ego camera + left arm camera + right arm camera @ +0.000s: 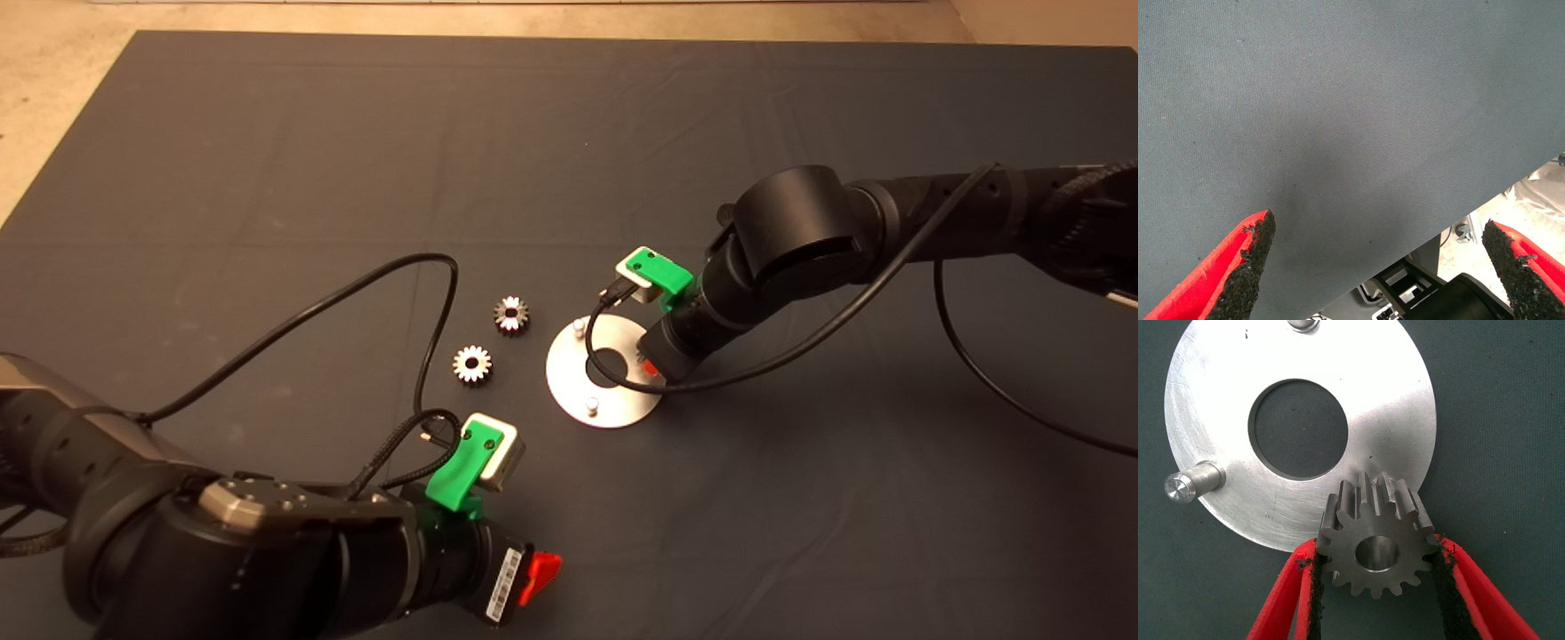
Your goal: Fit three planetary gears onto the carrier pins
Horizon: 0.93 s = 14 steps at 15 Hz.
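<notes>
We start with the gear (1378, 547) in our right gripper (1378, 587): the two red fingers are clamped on its toothed flanks, bore facing the wrist camera, and it sits over the edge of the disc (1218, 407). The bore looks dark, with no pin face showing inside, and whether the gear is seated, partly on, or only hovering we cannot tell.

Two carrier pins are bare: one (1191, 480) stands near the disc's rim in the right wrist view, another (1303, 324) is just visible at the far rim. In the head view the same disc (569, 391) lies mid-mat with our right arm over its right side.

Just left of the disc, two more planetary gears lie flat on the mat (267, 133), one (511, 315) a little farther back than the other (472, 364), close together but not touching.

So at most one gear is going on; two remain to be picked up and placed.

Our left gripper (1378, 267) waits at the lower left, fingers spread wide over bare mat, holding nothing.
</notes>
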Tool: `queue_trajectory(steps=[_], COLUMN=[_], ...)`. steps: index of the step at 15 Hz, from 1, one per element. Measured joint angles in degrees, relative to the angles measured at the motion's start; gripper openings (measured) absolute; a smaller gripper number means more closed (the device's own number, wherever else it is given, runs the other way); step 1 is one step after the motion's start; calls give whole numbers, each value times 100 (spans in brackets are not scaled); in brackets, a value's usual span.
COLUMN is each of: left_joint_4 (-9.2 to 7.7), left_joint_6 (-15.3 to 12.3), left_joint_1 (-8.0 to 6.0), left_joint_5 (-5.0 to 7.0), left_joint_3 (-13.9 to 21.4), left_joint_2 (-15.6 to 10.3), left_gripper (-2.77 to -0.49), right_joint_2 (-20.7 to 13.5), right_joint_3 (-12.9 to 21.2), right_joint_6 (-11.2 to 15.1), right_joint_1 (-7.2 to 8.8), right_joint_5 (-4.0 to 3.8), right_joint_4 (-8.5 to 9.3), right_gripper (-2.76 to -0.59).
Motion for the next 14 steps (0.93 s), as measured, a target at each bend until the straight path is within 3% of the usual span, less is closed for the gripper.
queue_trajectory(steps=[10,11,14], left_joint_4=[1,3,3], left_joint_6=[0,0,0], left_joint_1=[0,0,0], left_joint_5=[0,-2,0], left_joint_3=[0,0,0], left_joint_2=[12,12,12], left_gripper=[-104,-104,-104], right_joint_2=[0,-4,-4], right_joint_3=[0,-6,-11], right_joint_6=[0,0,0], right_joint_1=[11,9,11], right_joint_5=[2,-61,-65], right_joint_4=[-29,-50,-50], right_gripper=[-240,-239,-239])
